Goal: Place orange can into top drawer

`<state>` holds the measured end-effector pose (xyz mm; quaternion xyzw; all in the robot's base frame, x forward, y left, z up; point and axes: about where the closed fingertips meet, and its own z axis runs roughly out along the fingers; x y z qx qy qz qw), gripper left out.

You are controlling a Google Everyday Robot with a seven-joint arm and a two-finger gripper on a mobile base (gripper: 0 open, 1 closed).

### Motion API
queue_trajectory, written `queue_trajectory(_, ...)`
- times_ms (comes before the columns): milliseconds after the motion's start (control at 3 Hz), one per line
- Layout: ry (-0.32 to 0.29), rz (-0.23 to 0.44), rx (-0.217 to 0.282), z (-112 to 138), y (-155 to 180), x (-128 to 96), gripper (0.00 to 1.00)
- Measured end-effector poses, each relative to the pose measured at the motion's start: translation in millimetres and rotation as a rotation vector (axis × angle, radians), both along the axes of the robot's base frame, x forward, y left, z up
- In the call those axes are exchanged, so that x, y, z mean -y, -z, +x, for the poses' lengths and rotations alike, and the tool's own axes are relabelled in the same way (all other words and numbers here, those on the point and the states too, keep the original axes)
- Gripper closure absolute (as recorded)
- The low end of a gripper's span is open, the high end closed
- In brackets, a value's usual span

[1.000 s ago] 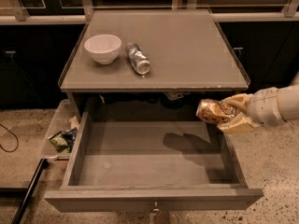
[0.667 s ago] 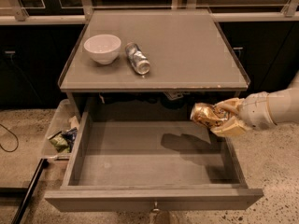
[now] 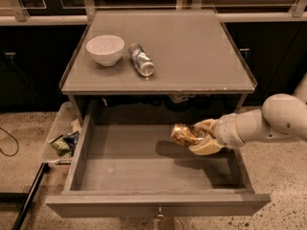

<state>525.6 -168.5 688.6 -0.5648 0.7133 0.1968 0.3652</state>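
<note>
Claw point(image 3: 199, 138) clamped on orange can point(image 3: 184, 134), shiny gold-brown, dented, held sideways above open top drawer point(image 3: 158, 202).

High front view; gripper point(image 3: 195, 137) over top drawer point(image 3: 120, 206)

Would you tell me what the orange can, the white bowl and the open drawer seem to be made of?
The orange can, held in the gripper over the top drawer: thin metal, shiny and crumpled. The white bowl: probably glazed ceramic, smooth, opaque. The top drawer: likely painted wood, matte grey boards.
</note>
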Motion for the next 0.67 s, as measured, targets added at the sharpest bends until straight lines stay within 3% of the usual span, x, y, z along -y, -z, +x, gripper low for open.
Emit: queue_trajectory(667, 0.011, -0.087, -0.015, 15, 66, -42, 1.00)
